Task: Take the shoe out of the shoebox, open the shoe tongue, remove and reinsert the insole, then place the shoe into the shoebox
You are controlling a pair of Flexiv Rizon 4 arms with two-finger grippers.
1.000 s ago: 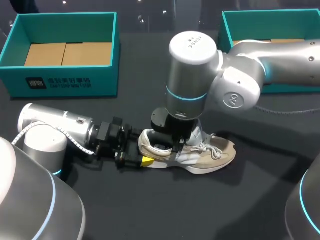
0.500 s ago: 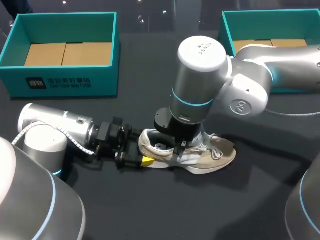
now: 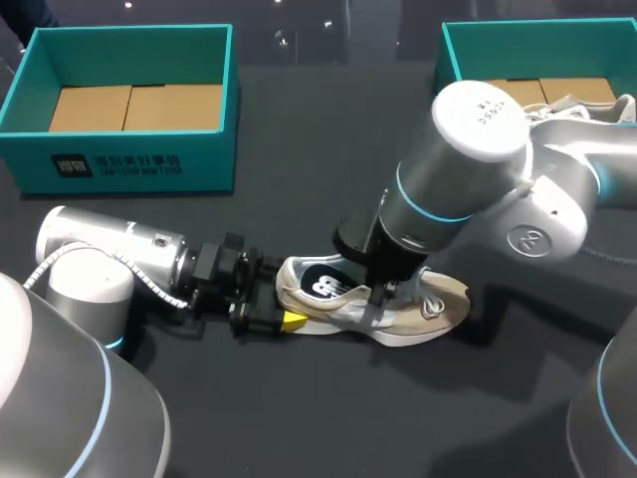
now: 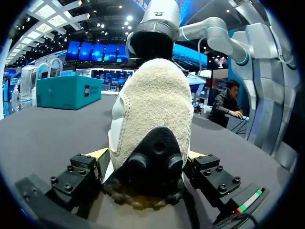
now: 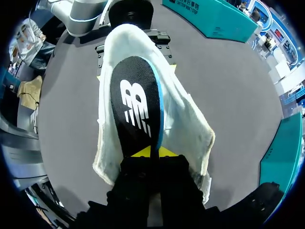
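Beige and white mesh running shoe: resting sole-down on the black table, outside both boxes. Its long axis runs across the head view, heel towards the left arm and toe towards the right.

Black insole with white logo and blue edge: the logo end shows in the shoe's mouth above the heel. Whether the forefoot part lies inside the toe box cannot be seen.

Right gripper: over the midfoot, fingers drawn close, yellow tips pinching the insole from both sides at the end nearer the tongue.

Left gripper: low on the table behind the shoe, fingers set wide and bearing on both flanks of the heel, anchoring it.

Judgement: insole travel must follow the shoe's axis, and only the right arm is placed for it. The nearer table and the area past the toe offer room.

One teal cardboard shoebox at far left and a second teal shoebox at far right stand well apart from the shoe.
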